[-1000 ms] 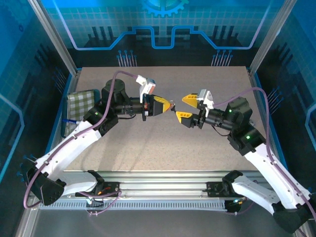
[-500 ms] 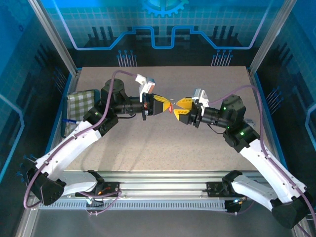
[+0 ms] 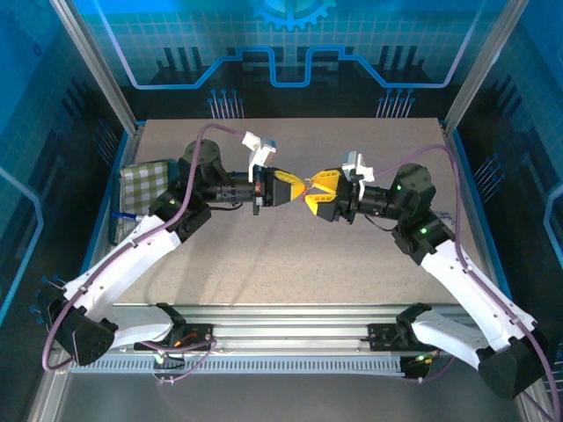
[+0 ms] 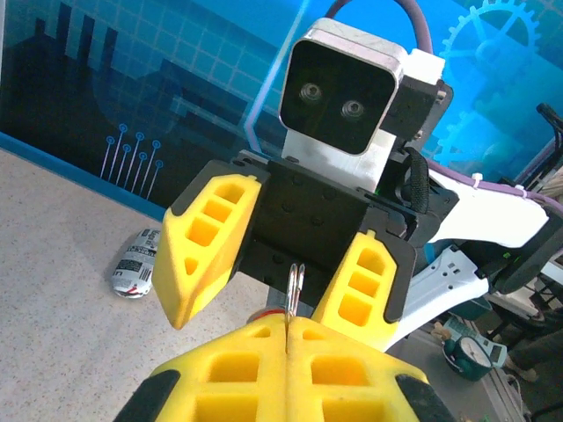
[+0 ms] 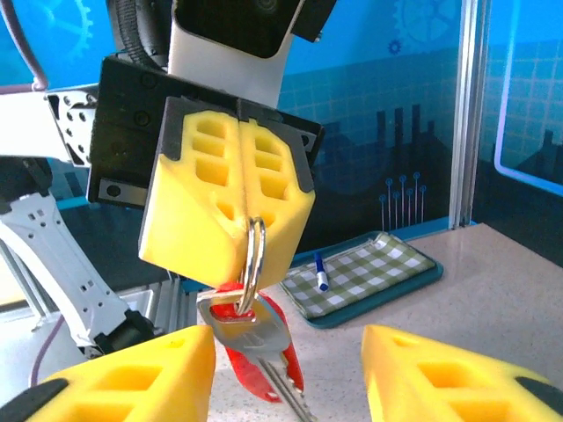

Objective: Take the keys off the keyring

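Right wrist view: the left hand (image 5: 239, 220) has its yellow fingers pressed flat together, pinching the top of a metal keyring (image 5: 254, 264) that hangs from their tips. The keys (image 5: 251, 332) dangle from the ring, a silver one in front and something red behind it, both pointing down. The right hand (image 5: 288, 345) is open, with one finger on each side of the hanging keys. Its left finger is just beside the silver key's head, but I cannot tell whether they touch.

In the top view the two hands meet tip to tip above the middle of the counter (image 3: 290, 255), raised off its surface, with the ring between them. At the counter's left edge sits a teal tray (image 5: 387, 294) holding a green checked cloth (image 3: 141, 180) and a blue pen (image 5: 321, 271).
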